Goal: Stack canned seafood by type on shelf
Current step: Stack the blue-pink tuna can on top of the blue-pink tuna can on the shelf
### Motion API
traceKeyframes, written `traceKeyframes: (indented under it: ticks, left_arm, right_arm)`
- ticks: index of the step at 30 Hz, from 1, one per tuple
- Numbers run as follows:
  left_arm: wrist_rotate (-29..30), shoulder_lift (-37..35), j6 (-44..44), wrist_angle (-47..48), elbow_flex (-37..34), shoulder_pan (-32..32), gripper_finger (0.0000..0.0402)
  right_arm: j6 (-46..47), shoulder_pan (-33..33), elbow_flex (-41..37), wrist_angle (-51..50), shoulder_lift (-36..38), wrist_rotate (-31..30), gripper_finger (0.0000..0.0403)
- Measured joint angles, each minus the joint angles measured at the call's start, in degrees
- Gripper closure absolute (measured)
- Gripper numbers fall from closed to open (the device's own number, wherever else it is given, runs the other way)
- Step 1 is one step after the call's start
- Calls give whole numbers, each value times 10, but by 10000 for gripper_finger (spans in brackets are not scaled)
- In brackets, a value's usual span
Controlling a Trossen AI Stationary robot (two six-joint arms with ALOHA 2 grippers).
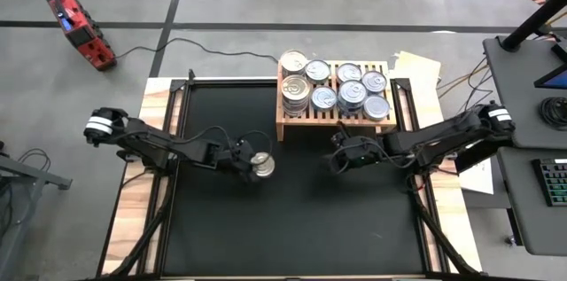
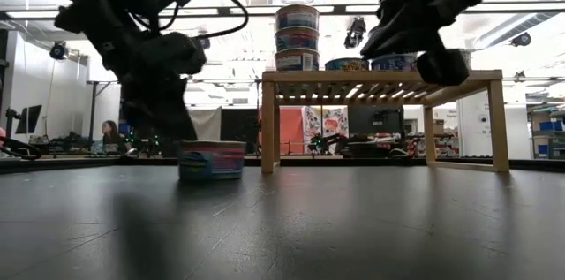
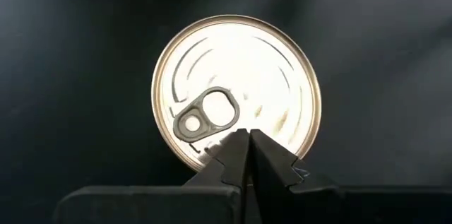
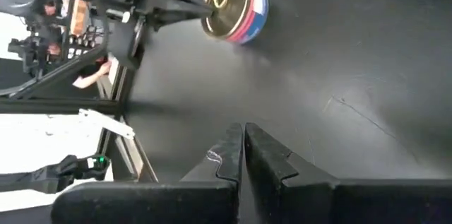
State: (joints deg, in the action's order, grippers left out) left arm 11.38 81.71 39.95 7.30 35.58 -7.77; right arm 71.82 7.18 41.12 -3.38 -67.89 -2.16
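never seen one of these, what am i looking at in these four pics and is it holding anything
It is a robot with two dark arms at a table covered by a black mat. One picture looks straight down, one looks level across the tabletop, and two come from cameras on the wrists. A low wooden shelf carries flat silver-lidded cans, some stacked. One can sits alone on the mat. The left gripper is over that can with its fingers shut together above the lid, not around it. The right gripper hangs shut in front of the shelf, holding nothing.

One tin (image 1: 261, 166) on the mat (image 1: 292, 219) (before the shelf (image 1: 292, 126), leftward), others atop it
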Motion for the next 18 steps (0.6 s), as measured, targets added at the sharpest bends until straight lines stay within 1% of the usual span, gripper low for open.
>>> traceKeyframes:
  ticks: [3,6,8,12,18]
  left_arm:
    - [-37,24,0,-40,1,0,401]
    - [-108,35,0,-92,0,0,401]
    - [-139,32,1,-103,-1,-1,401]
    - [-139,7,-4,-97,10,0,401]
    - [-129,-6,-15,-73,10,-1,401]
  right_arm:
    - [4,-5,1,19,-31,-9,394]
    - [13,-8,2,39,-65,-10,394]
    - [21,-7,5,45,-90,-7,394]
    - [35,-7,13,85,-129,3,394]
    - [43,-7,27,199,-185,11,394]
